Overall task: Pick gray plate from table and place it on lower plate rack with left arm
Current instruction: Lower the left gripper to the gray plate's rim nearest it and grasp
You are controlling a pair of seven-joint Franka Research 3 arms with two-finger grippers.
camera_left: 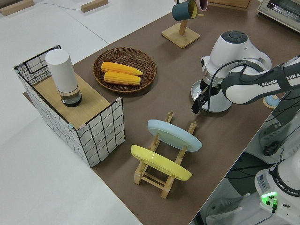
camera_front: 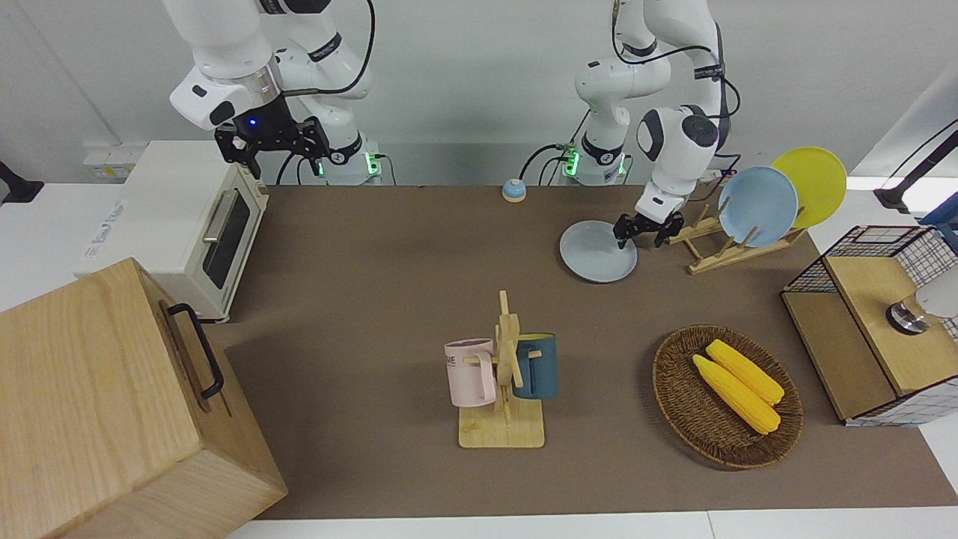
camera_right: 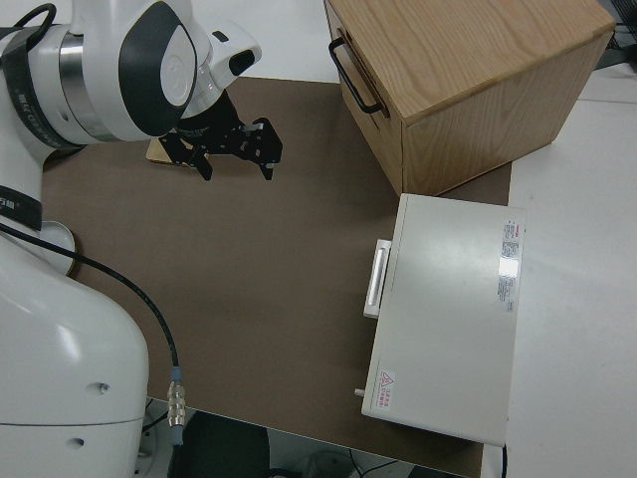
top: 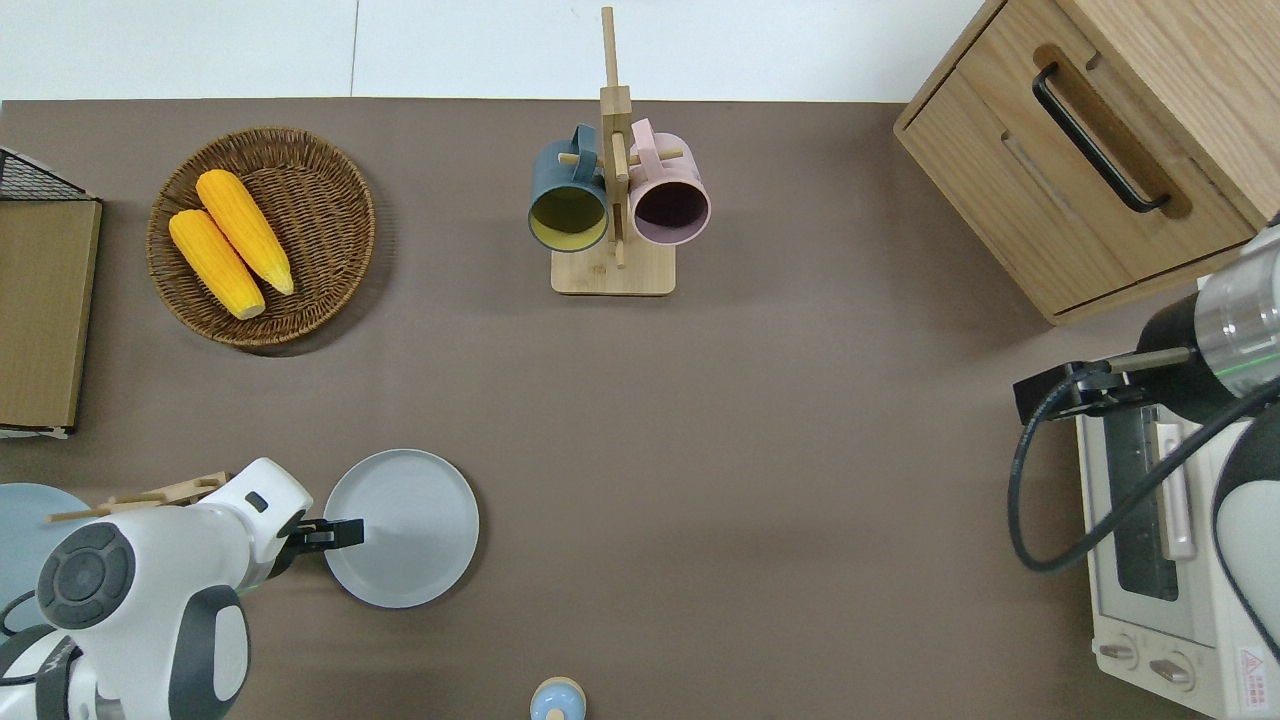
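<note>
The gray plate [camera_front: 595, 254] [top: 405, 527] lies flat on the table [camera_front: 374, 299], next to the low end of the lower plate rack [camera_front: 711, 251] [camera_left: 164, 180]. My left gripper [camera_front: 640, 233] [top: 335, 533] [camera_left: 199, 101] is open at the plate's rim on the rack's side, one finger over the plate and one outside it. The arm hides most of the plate in the left side view. The rack's upper slots hold a sky-blue plate [camera_front: 757, 206] and a yellow plate [camera_front: 812, 183]. My right gripper [camera_front: 273, 146] [camera_right: 234, 149] is parked and open.
A mug tree [camera_front: 505, 374] with a pink and a dark blue mug stands mid-table. A wicker basket [camera_front: 673, 404] of corn and a wire-sided box [camera_front: 868, 314] sit toward the left arm's end. A toaster oven [camera_front: 187, 217], a wooden cabinet [camera_front: 97, 404] and a small bell [camera_front: 513, 190] are also here.
</note>
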